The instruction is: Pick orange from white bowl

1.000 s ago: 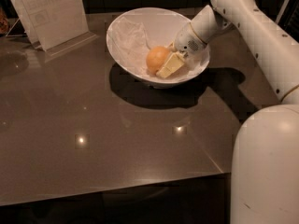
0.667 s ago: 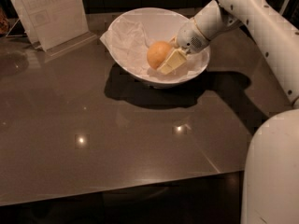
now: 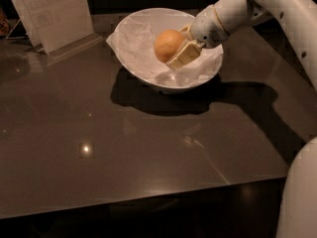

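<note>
My pale jaws clamp the smooth round orange (image 3: 168, 44) over the paper-lined white bowl (image 3: 158, 15) on the glossy desk (image 3: 148, 157).

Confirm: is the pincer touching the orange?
Touching. The camera view shows the pincer closed on the orange above the white bowl, a finger flat against its lower right side, no gap.

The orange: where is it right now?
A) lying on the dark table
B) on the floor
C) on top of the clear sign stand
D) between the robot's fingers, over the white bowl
D: the gripper is shut on the orange, holding it over the inside of the white bowl, where it casts a shadow beneath itself.
</note>
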Controlling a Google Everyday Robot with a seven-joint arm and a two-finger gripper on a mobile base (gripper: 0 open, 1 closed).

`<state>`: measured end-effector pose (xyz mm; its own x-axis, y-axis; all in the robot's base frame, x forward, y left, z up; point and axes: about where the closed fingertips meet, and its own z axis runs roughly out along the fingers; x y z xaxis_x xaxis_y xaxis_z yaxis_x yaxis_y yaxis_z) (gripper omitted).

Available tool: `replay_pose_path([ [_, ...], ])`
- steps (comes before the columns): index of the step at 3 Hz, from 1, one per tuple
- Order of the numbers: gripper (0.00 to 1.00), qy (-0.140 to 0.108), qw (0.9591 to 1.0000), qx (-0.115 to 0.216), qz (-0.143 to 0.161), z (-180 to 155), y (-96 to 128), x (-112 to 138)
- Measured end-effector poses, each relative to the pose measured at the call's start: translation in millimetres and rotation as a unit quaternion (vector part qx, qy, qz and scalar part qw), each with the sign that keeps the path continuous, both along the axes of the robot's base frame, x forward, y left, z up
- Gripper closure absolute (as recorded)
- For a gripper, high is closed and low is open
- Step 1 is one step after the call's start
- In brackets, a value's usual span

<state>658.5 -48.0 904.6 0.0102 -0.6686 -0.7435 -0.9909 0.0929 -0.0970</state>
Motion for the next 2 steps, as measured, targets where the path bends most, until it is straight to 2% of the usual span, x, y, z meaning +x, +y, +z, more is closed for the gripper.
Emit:
replay_pose_path([
  [1, 1.00, -0.026, 0.9988, 0.037, 0.017, 26.6, -4.0, -16.4],
  [2, 1.00, -0.026, 0.9988, 0.037, 0.017, 26.6, -4.0, -16.4],
])
